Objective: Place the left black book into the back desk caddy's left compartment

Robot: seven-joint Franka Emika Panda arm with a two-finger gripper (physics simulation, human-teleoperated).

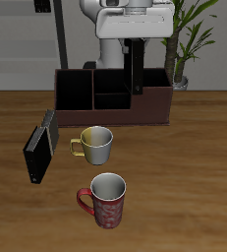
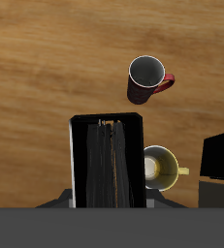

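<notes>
Claw [image 1: 137, 61] pinching the left black book [image 1: 137, 67] upright above the back desk caddy [image 1: 113, 94], fingertips hidden behind book, wrist view alone shows its page edge [image 2: 107, 163], other black book [image 2: 221, 155] cropped.

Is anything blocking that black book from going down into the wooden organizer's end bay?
Nothing visible. The hand holds the black book upright near the divider between the organizer's middle and right bays. Both mugs and the other book sit nearer the table's front.

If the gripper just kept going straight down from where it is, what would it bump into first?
Probably the caddy: the gripper hangs over it holding the black book upright, so the book's lower end would likely meet a divider first. Depth is hard to judge.
</notes>
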